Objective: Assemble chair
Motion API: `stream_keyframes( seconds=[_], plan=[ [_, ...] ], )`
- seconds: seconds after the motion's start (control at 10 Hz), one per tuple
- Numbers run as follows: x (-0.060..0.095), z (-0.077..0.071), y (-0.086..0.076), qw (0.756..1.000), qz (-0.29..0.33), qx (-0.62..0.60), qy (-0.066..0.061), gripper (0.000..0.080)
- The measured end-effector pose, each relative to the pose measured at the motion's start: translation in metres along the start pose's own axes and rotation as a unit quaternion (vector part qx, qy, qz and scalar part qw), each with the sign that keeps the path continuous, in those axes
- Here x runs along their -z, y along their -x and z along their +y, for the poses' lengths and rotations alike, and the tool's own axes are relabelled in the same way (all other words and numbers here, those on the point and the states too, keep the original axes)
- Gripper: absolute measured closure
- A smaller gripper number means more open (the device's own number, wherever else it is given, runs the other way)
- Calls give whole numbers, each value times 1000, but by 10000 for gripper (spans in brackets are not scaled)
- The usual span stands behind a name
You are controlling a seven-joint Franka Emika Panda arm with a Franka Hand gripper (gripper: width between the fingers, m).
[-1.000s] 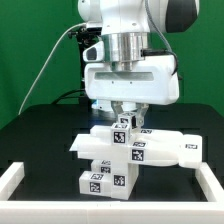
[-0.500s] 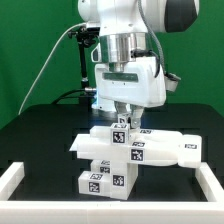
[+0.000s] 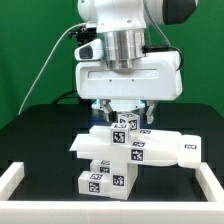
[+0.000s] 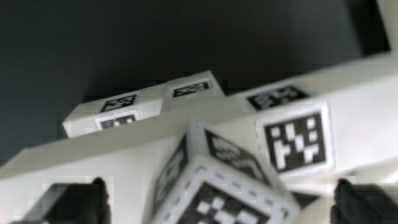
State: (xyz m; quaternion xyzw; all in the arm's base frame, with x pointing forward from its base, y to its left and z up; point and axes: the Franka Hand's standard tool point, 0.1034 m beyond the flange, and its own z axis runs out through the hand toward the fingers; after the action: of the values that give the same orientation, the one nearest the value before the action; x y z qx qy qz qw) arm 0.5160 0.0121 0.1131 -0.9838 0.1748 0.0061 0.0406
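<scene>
The chair (image 3: 150, 148) is a cluster of white blocky pieces with square tags, standing mid-table, with a tagged block (image 3: 108, 182) at its front. A small tagged piece (image 3: 126, 122) stands up from its top. My gripper (image 3: 127, 108) hangs straight above that piece, open, with a finger on each side and not touching it. In the wrist view the gripper (image 4: 222, 205) has its dark fingertips (image 4: 80, 202) far apart at the frame edges. The tagged piece (image 4: 231, 175) stands tilted between them above the chair's white surfaces (image 4: 143, 105).
A low white border rail (image 3: 14, 178) runs along the table's front corners on both sides of the exterior view. The black tabletop (image 3: 40, 135) surrounds the chair. A cable (image 3: 62, 55) hangs behind the arm before the green backdrop.
The hand turned about its vertical axis and back to facing broadside. The fingers, close around the small top piece one second ago, now stand spread apart from it.
</scene>
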Motion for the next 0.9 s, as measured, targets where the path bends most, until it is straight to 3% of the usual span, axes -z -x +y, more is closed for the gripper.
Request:
stream_keyframes(
  seconds=[0.4,0.6,0.7,0.9],
  plan=[
    [-2,2,1,989,-1,149,4,151],
    [-1,4,-3,954,5,298,6,151],
    [-1,3,-4,951,10,309,6,151],
    [-1,4,-4,959,9,284,7,372]
  ],
)
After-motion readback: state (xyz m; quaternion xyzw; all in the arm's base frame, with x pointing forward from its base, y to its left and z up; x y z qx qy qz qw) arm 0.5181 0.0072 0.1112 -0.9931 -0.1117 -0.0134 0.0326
